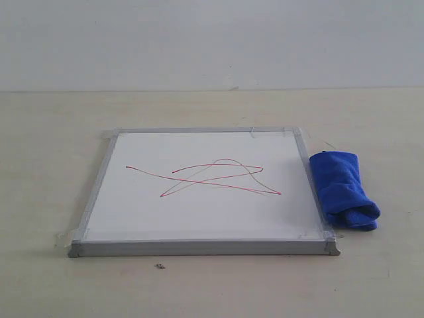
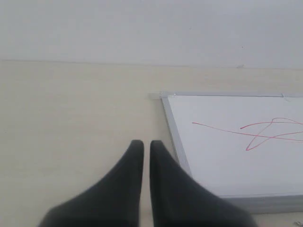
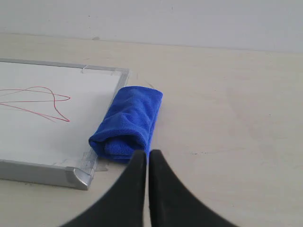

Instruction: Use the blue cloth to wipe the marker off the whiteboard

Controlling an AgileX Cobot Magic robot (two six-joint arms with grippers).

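Note:
The whiteboard (image 1: 199, 218) lies flat on the table, taped at its corners, with the red marker (image 1: 205, 177) scribbled like a rough star across its middle. The blue cloth (image 1: 343, 189) lies rolled up on the table, right against the board's right edge. Neither gripper shows in the exterior view. My left gripper (image 2: 143, 144) hovers shut and holding nothing over bare table beside the whiteboard (image 2: 227, 156) and its marker (image 2: 265, 132). My right gripper (image 3: 145, 154) is shut and holds nothing, its tips high above the table, well back from the blue cloth (image 3: 130, 120) and the whiteboard (image 3: 42, 137) corner.
The pale wooden table (image 1: 53, 132) spreads around the board and ends at a white wall (image 1: 212, 40) behind it. A small dark speck (image 1: 159, 266) lies in front of the board. Clear tape (image 3: 90, 160) holds the board's corner near the cloth.

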